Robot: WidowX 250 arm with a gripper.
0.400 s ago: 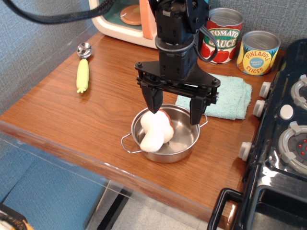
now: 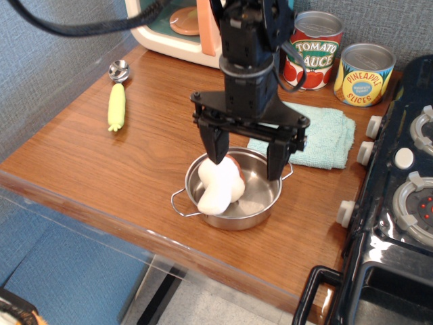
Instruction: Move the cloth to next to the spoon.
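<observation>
The light teal folded cloth [image 2: 316, 139] lies on the wooden counter at the right, behind the steel pot, partly hidden by my gripper. The spoon [image 2: 117, 99], with a yellow-green corn-cob handle and a round silver bowl, lies at the far left of the counter. My black gripper [image 2: 245, 154] hangs open and empty over the steel pot [image 2: 233, 191], its left finger in front of the white plush toy [image 2: 218, 186] inside the pot, its right finger near the cloth's front left corner.
A tomato sauce can [image 2: 312, 51] and a pineapple slices can [image 2: 364, 74] stand at the back right. A black toy stove [image 2: 399, 203] borders the counter's right side. A toy appliance [image 2: 177, 27] stands at the back. The counter's front edge runs diagonally.
Nothing has moved.
</observation>
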